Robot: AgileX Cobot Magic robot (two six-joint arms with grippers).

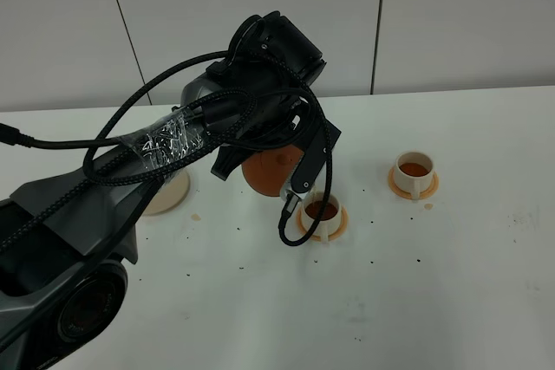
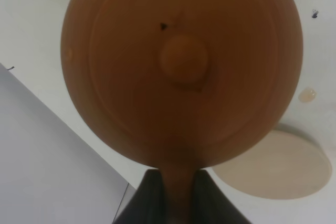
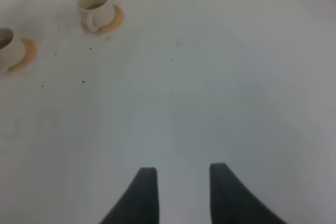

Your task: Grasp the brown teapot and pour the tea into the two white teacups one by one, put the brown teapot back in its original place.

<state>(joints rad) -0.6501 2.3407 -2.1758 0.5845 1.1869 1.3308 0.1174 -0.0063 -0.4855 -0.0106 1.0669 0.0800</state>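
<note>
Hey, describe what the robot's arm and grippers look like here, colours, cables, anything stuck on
The left arm is dark grey and black, wrapped in braided black cables, with clear crinkled tape round its middle. The left gripper and right gripper both have dark, tapering fingers.

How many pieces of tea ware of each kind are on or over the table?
Teapot: 1
White teacups: 2
Orange saucers: 2
Cream plate: 1
Total: 6
</note>
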